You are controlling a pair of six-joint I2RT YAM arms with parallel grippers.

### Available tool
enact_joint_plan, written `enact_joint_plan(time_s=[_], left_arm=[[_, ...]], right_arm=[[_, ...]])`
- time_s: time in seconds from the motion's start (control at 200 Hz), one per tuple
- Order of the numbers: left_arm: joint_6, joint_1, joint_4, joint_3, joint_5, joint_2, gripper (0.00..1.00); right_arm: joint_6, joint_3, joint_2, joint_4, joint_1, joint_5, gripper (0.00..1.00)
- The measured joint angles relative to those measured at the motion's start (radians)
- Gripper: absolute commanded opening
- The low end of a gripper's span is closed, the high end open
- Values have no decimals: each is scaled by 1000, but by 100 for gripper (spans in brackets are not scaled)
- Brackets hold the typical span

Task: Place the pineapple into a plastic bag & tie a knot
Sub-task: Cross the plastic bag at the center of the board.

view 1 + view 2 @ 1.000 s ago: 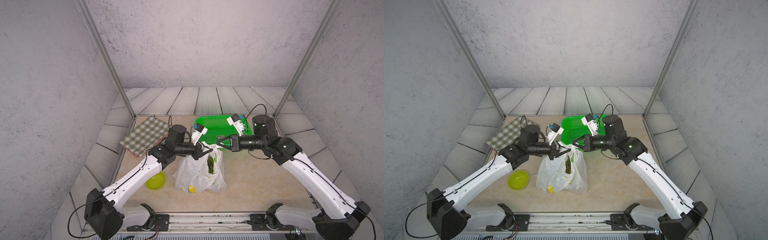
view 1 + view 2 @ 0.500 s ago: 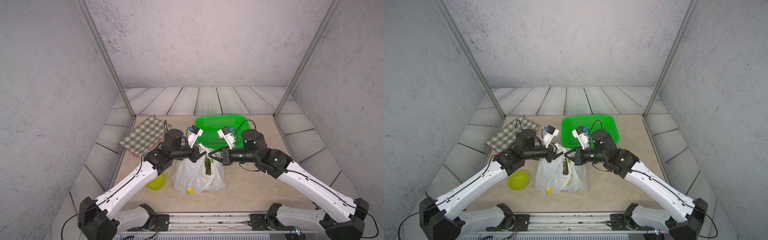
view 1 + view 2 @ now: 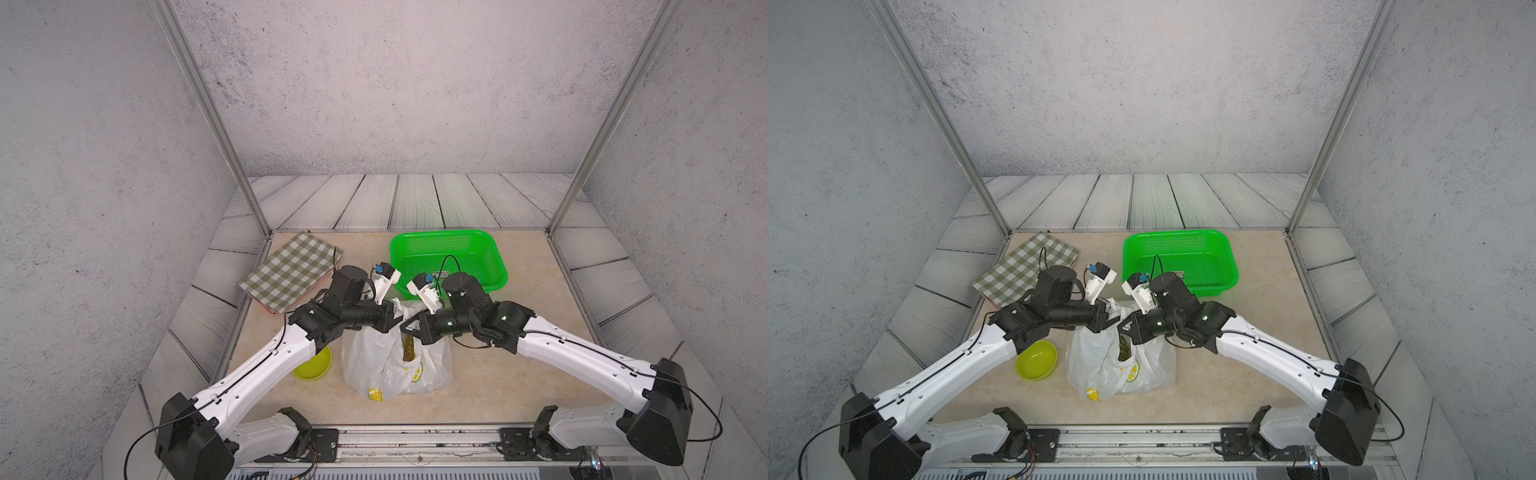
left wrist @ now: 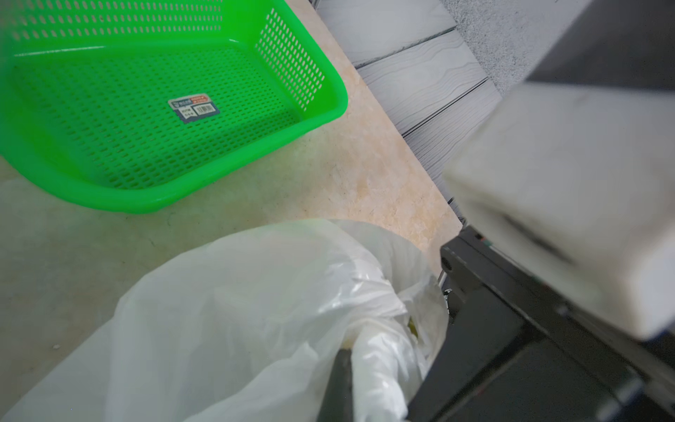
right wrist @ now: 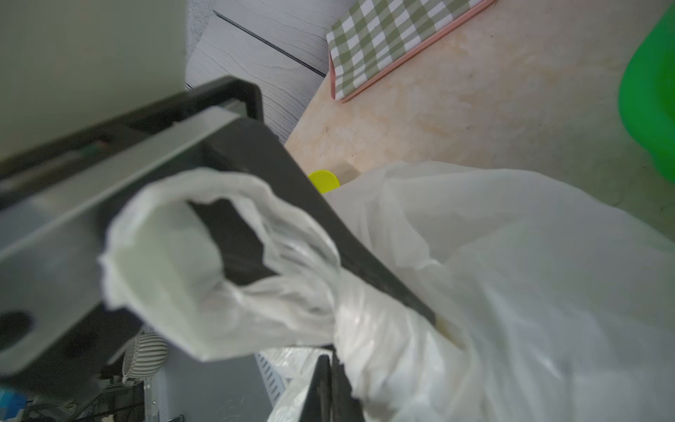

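The plastic bag (image 3: 386, 365) (image 3: 1100, 365) stands crumpled mid-table, white with yellow lemon prints. The pineapple (image 3: 409, 348) (image 3: 1124, 347) shows as a dark green-yellow shape through the bag's open top. My left gripper (image 3: 395, 319) (image 4: 347, 356) is shut on a twisted white handle (image 4: 380, 361). My right gripper (image 3: 406, 328) (image 5: 325, 365) is shut on the other handle, almost tip to tip with the left one above the bag mouth. A handle loop (image 5: 219, 263) hangs around a black finger of the left gripper (image 5: 292, 204). Whether the handles form a knot I cannot tell.
A green perforated basket (image 3: 498, 266) (image 4: 321, 120) sits just behind the grippers. A green-checked cloth (image 3: 291, 270) (image 5: 394, 36) lies at the back left. A yellow-green bowl (image 3: 316, 365) (image 3: 1036, 359) rests left of the bag, under the left forearm.
Both grippers have come forward and down, away from the basket, and closer together over the bag mouth. The bag's top has slackened and sunk with them. Both stay shut.
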Motion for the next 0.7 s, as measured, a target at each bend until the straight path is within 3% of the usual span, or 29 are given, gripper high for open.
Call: enact_joint_plan(time_s=[0.235, 0.445, 0.701], left_arm=[[-6, 5, -24, 0, 8, 0, 0], [-3, 7, -42, 0, 17, -14, 15], [-6, 12, -68, 0, 41, -61, 21]], right_arm=[[-41, 12, 2, -29, 11, 58, 0], [-41, 27, -3, -60, 11, 75, 0], [-41, 28, -3, -90, -1, 80, 0]])
